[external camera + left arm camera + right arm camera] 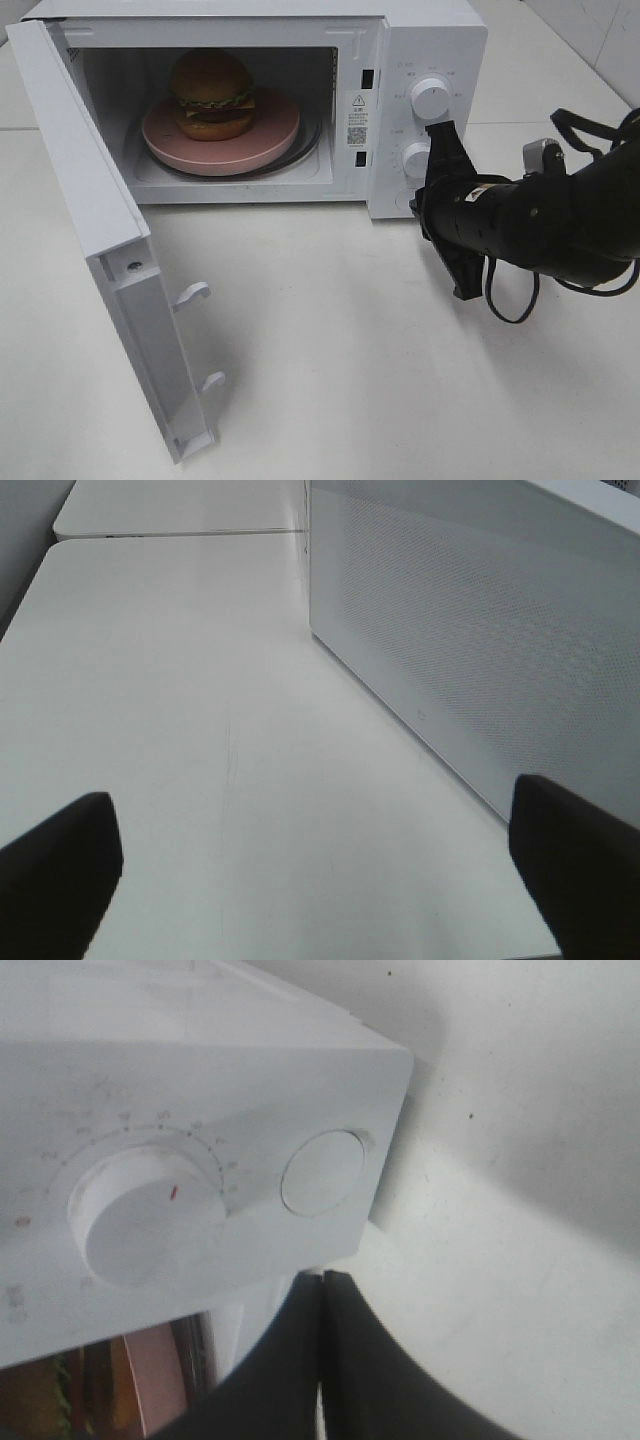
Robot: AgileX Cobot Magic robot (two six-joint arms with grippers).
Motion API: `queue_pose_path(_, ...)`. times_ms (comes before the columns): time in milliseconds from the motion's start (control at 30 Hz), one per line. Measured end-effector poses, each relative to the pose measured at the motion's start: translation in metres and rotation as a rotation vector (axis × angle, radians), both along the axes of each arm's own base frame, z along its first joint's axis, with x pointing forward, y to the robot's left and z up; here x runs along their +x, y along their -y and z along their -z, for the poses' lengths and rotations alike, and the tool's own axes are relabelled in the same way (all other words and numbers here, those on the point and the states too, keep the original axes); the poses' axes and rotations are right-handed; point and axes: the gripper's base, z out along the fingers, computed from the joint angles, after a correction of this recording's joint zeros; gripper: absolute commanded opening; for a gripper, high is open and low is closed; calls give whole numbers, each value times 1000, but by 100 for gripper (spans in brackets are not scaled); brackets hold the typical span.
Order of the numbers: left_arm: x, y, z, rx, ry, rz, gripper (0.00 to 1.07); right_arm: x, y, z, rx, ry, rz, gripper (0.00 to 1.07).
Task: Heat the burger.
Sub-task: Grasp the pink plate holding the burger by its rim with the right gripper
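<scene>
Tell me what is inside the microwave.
The burger sits on a round pink plate in the open microwave cavity. The plate covers the floor beneath it, and the burger hides part of the back wall.

One warning-triangle sticker (357, 118) with QR code on microwave (440, 30) front, left of my right gripper (443, 130); dial scale (140, 1135) illegible.

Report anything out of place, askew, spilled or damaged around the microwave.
Nothing is spilled or damaged. One thing stands out: the microwave door hangs wide open with the burger upright on the pink plate inside, while the shut right gripper is up at the control panel by the lower knob.
</scene>
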Motion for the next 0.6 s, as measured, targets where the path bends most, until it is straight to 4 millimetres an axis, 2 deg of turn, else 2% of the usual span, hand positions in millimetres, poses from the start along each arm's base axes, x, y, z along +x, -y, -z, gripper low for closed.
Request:
queue_pose_path(200, 0, 0, 0, 0, 0, 0, 105, -19, 2, -14, -72, -36, -148, 1)
queue_pose_path(333, 0, 0, 0, 0, 0, 0, 105, -25, 2, -21, -105, -43, -210, 1)
queue_pose_path(600, 0, 0, 0, 0, 0, 0, 105, -40, 1, -44, -256, -41, -447, 1)
